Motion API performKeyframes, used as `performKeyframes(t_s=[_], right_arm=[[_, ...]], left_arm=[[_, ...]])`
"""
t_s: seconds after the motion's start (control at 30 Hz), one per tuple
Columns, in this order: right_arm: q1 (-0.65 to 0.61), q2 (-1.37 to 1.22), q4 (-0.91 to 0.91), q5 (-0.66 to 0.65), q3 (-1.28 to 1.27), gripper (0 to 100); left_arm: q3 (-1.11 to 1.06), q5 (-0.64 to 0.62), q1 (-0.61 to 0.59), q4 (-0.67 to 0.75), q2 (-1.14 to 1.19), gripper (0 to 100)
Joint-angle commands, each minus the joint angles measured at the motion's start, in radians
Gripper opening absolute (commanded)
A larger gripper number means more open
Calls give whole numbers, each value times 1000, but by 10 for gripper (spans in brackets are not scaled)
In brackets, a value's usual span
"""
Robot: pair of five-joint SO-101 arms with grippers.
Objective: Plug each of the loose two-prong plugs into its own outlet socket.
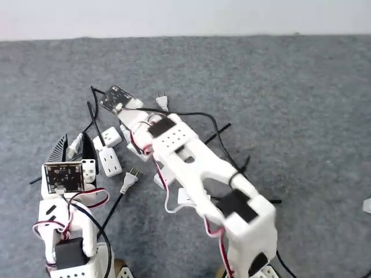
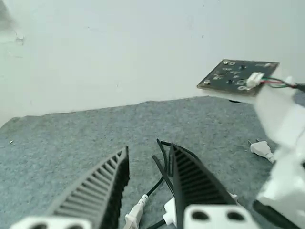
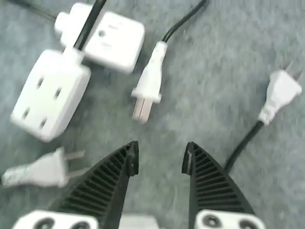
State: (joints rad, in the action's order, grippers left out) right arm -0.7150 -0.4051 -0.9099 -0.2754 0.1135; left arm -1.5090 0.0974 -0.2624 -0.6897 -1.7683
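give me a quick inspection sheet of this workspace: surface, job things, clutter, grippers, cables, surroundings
surface: grey felt-like mat, lying flat
job's things: four white outlet blocks; four white plugs lie loose on the mat, none seated
clutter: small white object at the mat's right edge, too small to tell
grippers: left gripper open, holding nothing; right gripper open, above the mat between the plugs
cables: black cables trail from the plugs across the mat
surroundings: plain white wall behind the mat
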Motion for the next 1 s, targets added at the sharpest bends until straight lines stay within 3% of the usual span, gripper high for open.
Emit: performKeyframes(t_s=[0.0, 0.47, 0.87, 0.97], right_arm=[[61, -102, 13, 74, 210, 162], [122, -435, -44, 170, 695, 162], [186, -503, -130, 175, 818, 162], [189, -512, -173, 244, 844, 162]], left_arm=[[7, -17, -20, 28, -8, 137], [7, -49, -54, 48, -8, 137], [5, -48, -51, 48, -8, 137], [-5, -48, -49, 51, -8, 137]])
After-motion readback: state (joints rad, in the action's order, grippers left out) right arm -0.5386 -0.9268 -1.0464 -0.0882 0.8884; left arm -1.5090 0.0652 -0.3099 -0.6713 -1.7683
